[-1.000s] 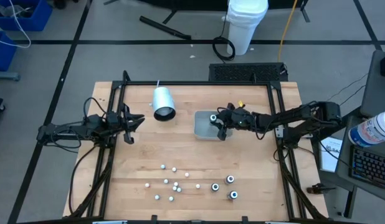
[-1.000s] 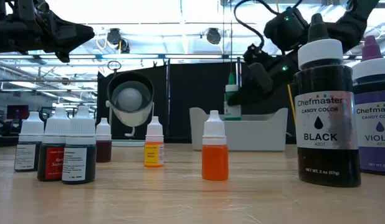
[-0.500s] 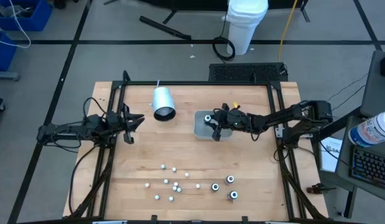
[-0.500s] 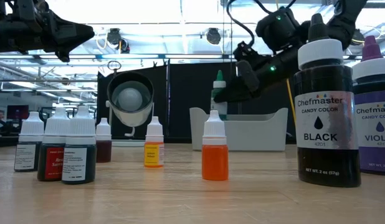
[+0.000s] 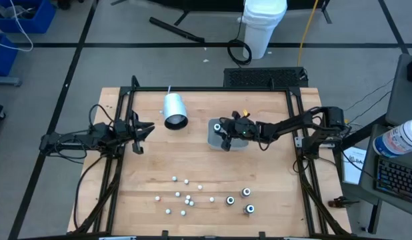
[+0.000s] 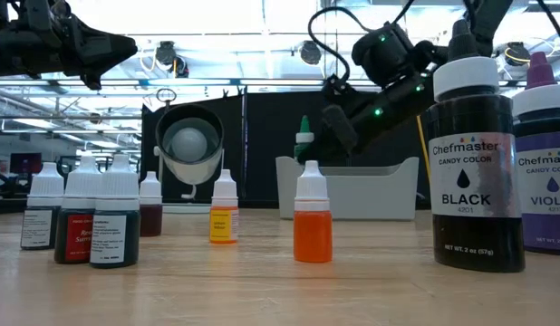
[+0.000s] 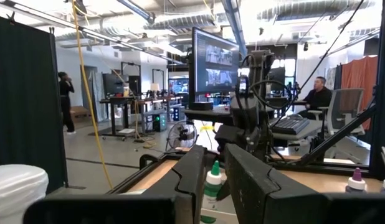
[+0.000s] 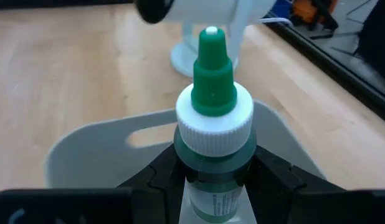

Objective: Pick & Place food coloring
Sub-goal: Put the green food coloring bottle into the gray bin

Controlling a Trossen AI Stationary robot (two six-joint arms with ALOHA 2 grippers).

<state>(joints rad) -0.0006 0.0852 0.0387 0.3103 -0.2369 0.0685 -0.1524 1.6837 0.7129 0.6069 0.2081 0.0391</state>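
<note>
My right gripper (image 5: 223, 135) is shut on a green-tipped, white-capped food coloring bottle (image 5: 217, 127) at the left end of the clear grey tray (image 5: 237, 141). The low view shows the bottle (image 6: 304, 143) upright above the tray's left wall (image 6: 289, 186), its base hidden. Other food coloring bottles stand on their bases near the table's near edge: a cluster of small white-topped ones (image 5: 186, 197) and three larger ones (image 5: 246, 193). My left gripper (image 5: 146, 129) hovers open over the table's left part and touches nothing. My right gripper pinches the green-tipped bottle just under its white cap (image 8: 214, 157), one finger (image 8: 158, 177) on each side. The fingers come in roughly level from the table's right. The bottle stays upright in the hold; whether its base touches the tray I cannot tell.
A white desk lamp stands on its base left of the tray, its shade's mouth toward the near edge. In the low view an orange bottle (image 6: 312, 217), a yellow one (image 6: 224, 213), a black one (image 6: 475, 163) and a row of small ones (image 6: 90, 222) stand close by.
My right gripper has carried the green-tipped bottle toward the table's left, from the tray's middle to its left end, keeping it upright and staying shut on it. The left arm has kept still.
</note>
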